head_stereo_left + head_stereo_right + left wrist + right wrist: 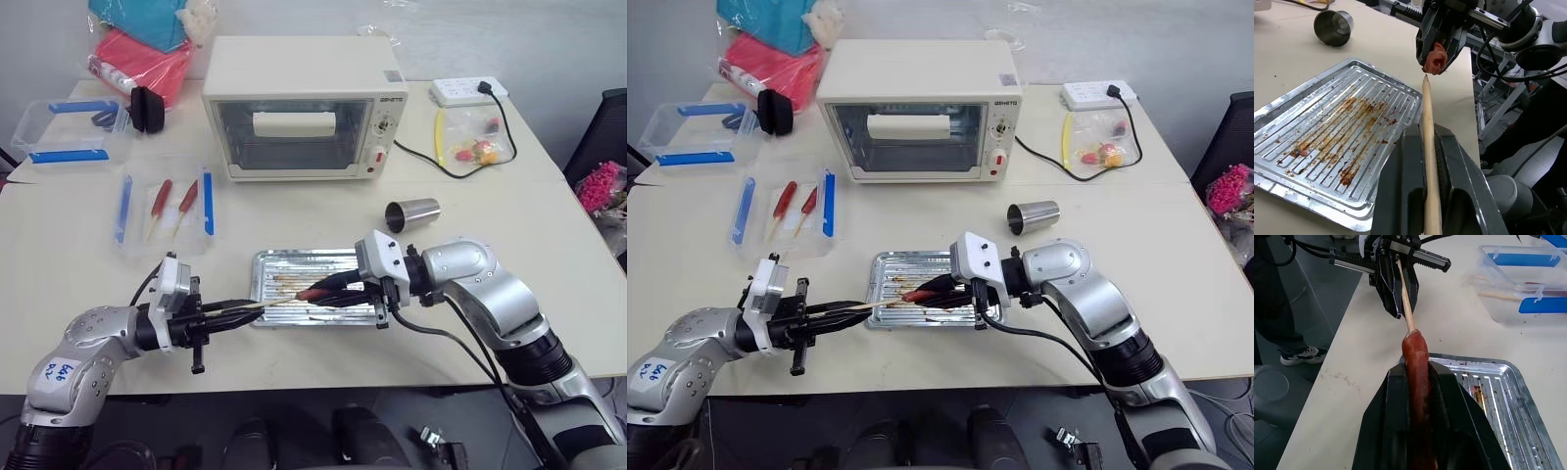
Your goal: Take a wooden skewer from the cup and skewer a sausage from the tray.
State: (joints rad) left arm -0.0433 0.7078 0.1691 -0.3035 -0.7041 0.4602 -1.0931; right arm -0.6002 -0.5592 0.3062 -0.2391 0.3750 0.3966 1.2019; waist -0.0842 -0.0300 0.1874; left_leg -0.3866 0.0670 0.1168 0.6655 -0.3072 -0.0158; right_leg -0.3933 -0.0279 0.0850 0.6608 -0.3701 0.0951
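Observation:
My left gripper (245,311) is shut on the wooden skewer (279,303), which points level toward the right. My right gripper (328,291) faces it, shut on the dark red sausage (315,292) lengthwise between its fingers. Both hang just above the greasy metal tray (269,264). In the right wrist view the skewer (1406,308) meets the free end of the sausage (1418,367); whether the tip has gone in I cannot tell. The left wrist view has the skewer tip (1426,78) right at the sausage's end (1436,58). The steel cup (411,213) lies on its side behind the tray.
A white toaster oven (299,108) stands at the back. A clear box with blue clips (167,208) holding two skewered sausages lies to the left, another box (69,127) behind it. A power strip (468,91), cable and plastic bag (475,137) sit at the back right.

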